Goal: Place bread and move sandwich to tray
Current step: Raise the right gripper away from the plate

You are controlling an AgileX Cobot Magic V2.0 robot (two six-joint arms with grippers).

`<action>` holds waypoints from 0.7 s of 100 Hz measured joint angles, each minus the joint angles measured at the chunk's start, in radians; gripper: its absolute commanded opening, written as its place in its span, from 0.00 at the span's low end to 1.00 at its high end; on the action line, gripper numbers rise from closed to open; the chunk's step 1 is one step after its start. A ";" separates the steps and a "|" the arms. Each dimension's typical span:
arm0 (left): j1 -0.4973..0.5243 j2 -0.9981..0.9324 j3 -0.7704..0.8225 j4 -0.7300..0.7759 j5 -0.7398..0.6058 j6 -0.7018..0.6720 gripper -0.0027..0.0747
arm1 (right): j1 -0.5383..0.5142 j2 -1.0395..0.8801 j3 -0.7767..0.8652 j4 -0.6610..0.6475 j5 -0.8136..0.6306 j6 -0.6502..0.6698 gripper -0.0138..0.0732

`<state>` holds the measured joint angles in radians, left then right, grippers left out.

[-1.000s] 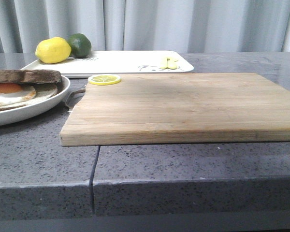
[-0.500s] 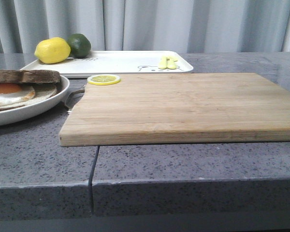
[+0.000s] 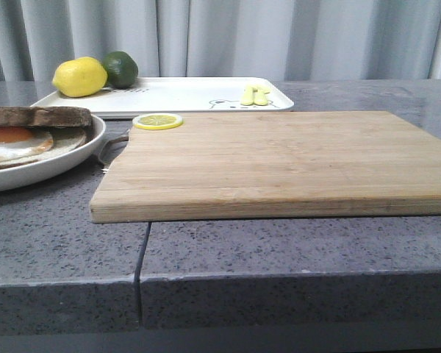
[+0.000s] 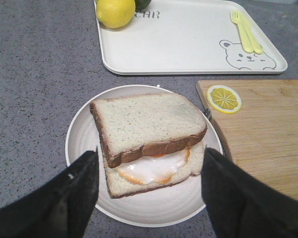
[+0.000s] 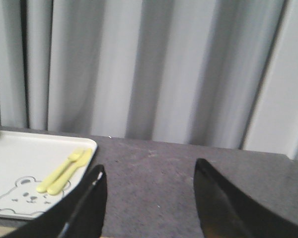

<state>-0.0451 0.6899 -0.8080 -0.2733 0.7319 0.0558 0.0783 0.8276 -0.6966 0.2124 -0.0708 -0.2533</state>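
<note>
**Fruit, cutlery and board on the grey counter**

A wooden cutting board point(image 3: 279, 162) lies on the speckled grey countertop point(image 3: 66, 243), with a lemon slice point(image 3: 157, 120) on its far left corner. Behind it, a whole lemon point(image 3: 80, 76) and a dark green avocado point(image 3: 120, 68) sit touching each other. Two pale yellow utensils point(image 3: 254, 95), one a fork, lie side by side. Grey curtains point(image 3: 279, 37) hang behind.
</note>
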 measured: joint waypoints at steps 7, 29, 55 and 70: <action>0.000 0.000 0.000 0.000 0.000 0.000 0.58 | -0.039 -0.041 0.027 -0.108 0.037 0.102 0.63; 0.000 0.000 0.000 0.000 0.000 0.000 0.58 | -0.062 -0.119 0.101 -0.261 0.089 0.243 0.63; 0.000 0.000 0.000 0.000 0.000 0.000 0.58 | -0.062 -0.125 0.144 -0.269 0.104 0.259 0.62; 0.000 0.000 0.000 0.000 0.000 0.000 0.58 | -0.062 -0.127 0.144 -0.269 0.102 0.259 0.62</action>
<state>-0.0451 0.6899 -0.8080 -0.2733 0.7319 0.0558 0.0166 0.7004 -0.5521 -0.0562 0.0316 0.0053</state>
